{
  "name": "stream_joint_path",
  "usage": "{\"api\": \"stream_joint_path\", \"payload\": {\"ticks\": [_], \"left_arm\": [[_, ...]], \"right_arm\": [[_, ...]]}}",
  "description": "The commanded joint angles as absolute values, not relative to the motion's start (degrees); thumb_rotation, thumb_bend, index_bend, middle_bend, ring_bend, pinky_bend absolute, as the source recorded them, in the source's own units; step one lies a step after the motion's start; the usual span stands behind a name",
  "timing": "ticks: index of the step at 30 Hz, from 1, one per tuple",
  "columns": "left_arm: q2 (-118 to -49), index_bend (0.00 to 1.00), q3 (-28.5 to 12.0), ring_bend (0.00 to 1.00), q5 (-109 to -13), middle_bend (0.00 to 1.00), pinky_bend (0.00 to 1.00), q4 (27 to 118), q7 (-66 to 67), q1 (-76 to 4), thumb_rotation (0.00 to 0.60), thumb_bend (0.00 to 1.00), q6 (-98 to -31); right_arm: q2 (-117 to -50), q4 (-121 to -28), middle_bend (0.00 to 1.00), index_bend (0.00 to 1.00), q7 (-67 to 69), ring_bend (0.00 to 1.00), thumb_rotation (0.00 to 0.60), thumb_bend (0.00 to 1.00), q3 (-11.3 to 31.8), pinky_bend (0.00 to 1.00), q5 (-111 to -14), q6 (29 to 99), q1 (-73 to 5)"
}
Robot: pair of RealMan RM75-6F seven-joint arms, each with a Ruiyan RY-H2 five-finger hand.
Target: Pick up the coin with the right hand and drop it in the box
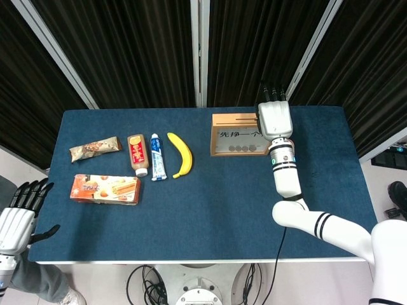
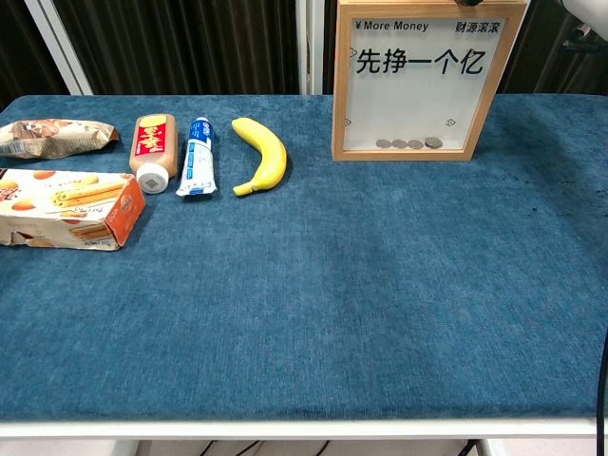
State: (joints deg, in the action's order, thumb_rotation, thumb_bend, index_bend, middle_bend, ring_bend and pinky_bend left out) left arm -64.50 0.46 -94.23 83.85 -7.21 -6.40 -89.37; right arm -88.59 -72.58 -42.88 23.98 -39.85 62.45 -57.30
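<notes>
The box (image 2: 427,81) stands upright near the far edge of the worktop (image 2: 313,285), right of centre. It is a light wooden frame with a clear front pane printed "More Money" above large black Chinese characters. Four coins (image 2: 408,143) lie in a row at the bottom behind the pane, small, round and grey.

The right hand (image 1: 274,117) hovers palm down over the right end of the box's top edge, fingers pointing toward the far edge. Whether it holds a coin cannot be told; the undersides of its fingers are hidden in the head view.

The left hand (image 1: 19,216) hangs off the near left corner, fingers spread, holding nothing.

A banana (image 2: 262,152) lies left of the box.
</notes>
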Motion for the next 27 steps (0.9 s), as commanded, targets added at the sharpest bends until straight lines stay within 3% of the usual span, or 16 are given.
{"api": "stream_joint_path", "payload": {"ticks": [1,27], "left_arm": [[-64.46,0.01,0.43,0.0,-94.06,0.0,0.0,83.75,-7.32,-6.5,0.6,0.15,-89.07],[-64.18,0.01,0.31,0.0,-94.14,0.0,0.0,84.59,-6.59,-6.67,0.6,0.15,-88.99]], "right_arm": [[-88.72,-72.3,0.0,0.73,-42.88,0.0,0.6,0.37,23.84,0.0,-39.65,62.38,-57.47],[-87.94,-73.32,0.0,0.73,-42.69,0.0,0.6,0.37,23.13,0.0,-38.21,63.02,-57.64]]}}
